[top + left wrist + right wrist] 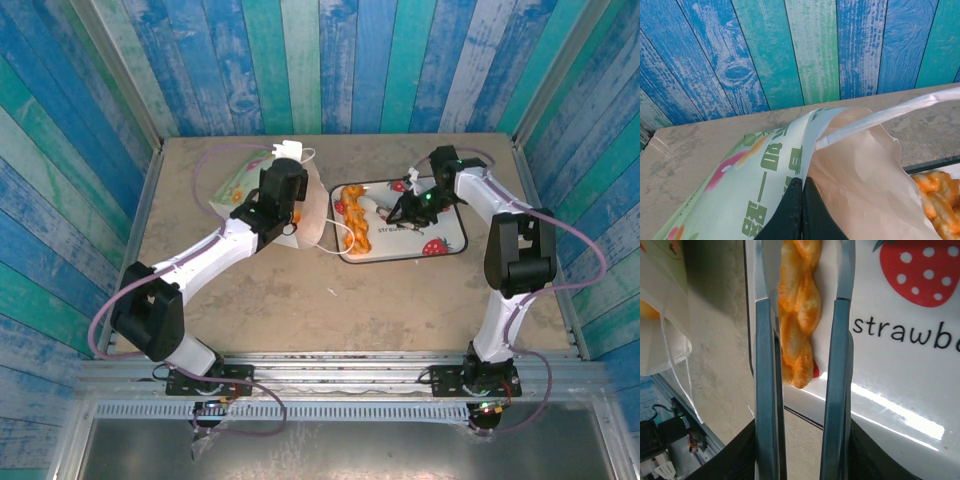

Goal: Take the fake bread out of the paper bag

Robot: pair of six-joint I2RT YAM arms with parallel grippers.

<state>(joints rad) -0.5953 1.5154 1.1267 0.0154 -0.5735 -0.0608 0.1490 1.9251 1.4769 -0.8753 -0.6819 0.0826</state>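
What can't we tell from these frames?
- Bag contents: left wrist view, inside cut by bottom edge; top view, left gripper covers the mouth.
- Right gripper tips: right wrist view, cut by top edge; contact with bread unclear.
- End of tray lettering: right wrist view, cut by right edge.

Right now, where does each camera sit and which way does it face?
Top external: above and behind the arms, looking down at the table; both arms show.
Left wrist: faces the back wall across the paper bag; the left hand pinches its rim.
Right wrist: looks down at the strawberry tray; the open right hand straddles the twisted bread.
Shared: bag, tray and bread appear in all three.
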